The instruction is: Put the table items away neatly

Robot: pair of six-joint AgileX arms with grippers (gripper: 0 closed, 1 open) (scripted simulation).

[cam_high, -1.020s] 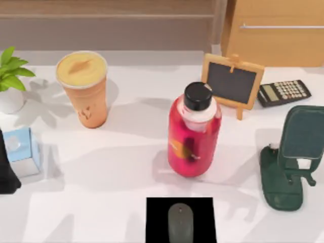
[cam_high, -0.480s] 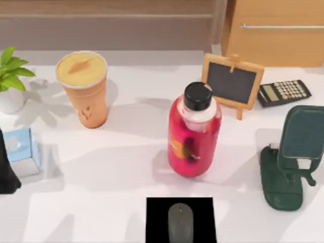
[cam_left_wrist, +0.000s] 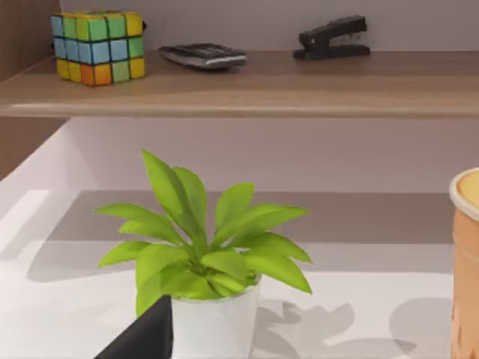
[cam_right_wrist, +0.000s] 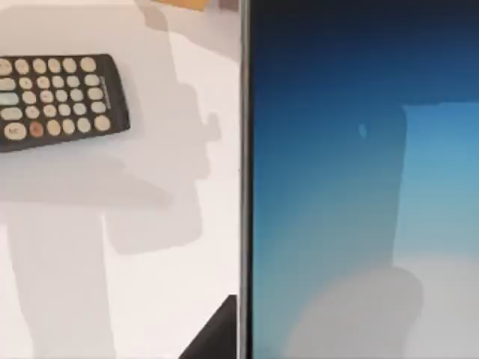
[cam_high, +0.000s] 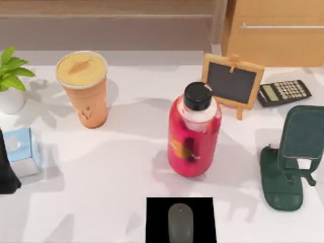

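Nothing on the table has shifted in the last second | mouse: on black mat, front edge, centre | cup: upright, near rear-left corner | smartphone: at right gripper, off green stand | left gripper: facing potted plant, open or closed cannot be told | right gripper: close to smartphone screen, likewise undeterminable

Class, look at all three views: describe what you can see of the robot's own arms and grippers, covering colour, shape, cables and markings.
Little of them is on show. The left gripper appears in the left wrist view as a plain matte black wedge with straight edges and a pointed corner. The right gripper appears in the right wrist view as a similar black angular wedge. No cables, markings or lettering are visible on either piece.
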